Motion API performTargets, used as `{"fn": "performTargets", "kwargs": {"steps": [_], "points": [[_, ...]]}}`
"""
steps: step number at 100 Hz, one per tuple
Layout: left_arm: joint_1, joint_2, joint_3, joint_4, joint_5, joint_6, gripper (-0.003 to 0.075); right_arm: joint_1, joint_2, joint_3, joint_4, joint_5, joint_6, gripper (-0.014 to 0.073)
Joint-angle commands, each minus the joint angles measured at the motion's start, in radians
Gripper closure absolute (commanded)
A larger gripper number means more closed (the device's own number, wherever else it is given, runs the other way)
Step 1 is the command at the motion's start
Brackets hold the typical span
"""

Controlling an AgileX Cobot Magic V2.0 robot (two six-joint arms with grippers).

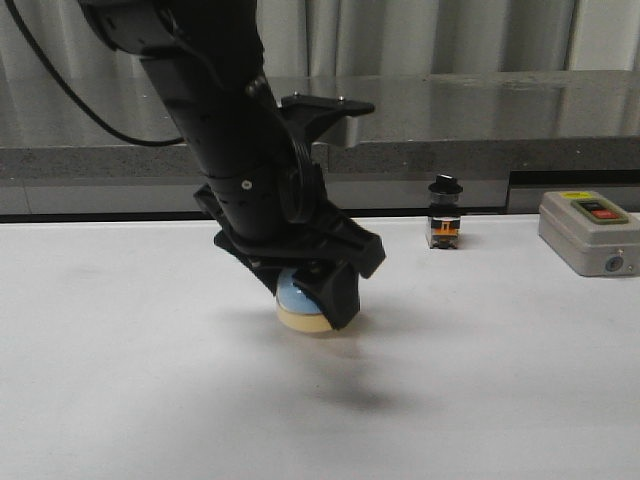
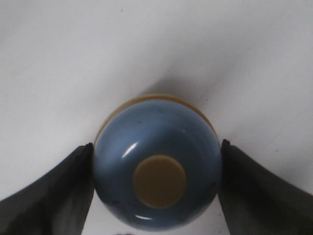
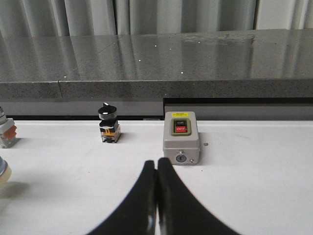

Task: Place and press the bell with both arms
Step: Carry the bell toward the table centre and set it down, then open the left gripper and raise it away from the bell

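The bell (image 1: 298, 317), a light-blue dome on a cream base, is held just above the white table (image 1: 500, 390) left of centre. My left gripper (image 1: 305, 296) reaches down over it, and the black fingers grip the dome on both sides. In the left wrist view the bell (image 2: 156, 147) fills the gap between the fingers (image 2: 58, 191), with the cream button (image 2: 160, 181) facing up. The left gripper (image 2: 157, 144) is shut on it. My right gripper (image 3: 156, 164) is shut and empty, raised over the table, and it does not show in the front view.
A small switch with a black knob (image 1: 443, 212) (image 3: 108, 125) and a grey box with red and green buttons (image 1: 588, 230) (image 3: 181, 137) stand at the back right. Another small switch (image 3: 6, 132) shows at the edge of the right wrist view. A grey stone ledge (image 1: 450, 110) runs behind the table.
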Motion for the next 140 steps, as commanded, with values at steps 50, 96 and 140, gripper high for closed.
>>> {"fn": "performTargets", "kwargs": {"steps": [50,96,140], "points": [[-0.009,0.008,-0.025,-0.024,-0.056,0.000,0.0177,-0.005,-0.014,-0.014,-0.013,-0.084,-0.008,0.0654],[-0.009,-0.069,-0.025,-0.028,-0.014,-0.012,0.0038,-0.005,-0.014,-0.014,-0.013,-0.084,-0.008,0.0654],[0.058,-0.384,0.066,-0.026,-0.033,-0.038,0.0038,-0.005,-0.014,-0.014,-0.013,-0.084,-0.008,0.0654]]}}
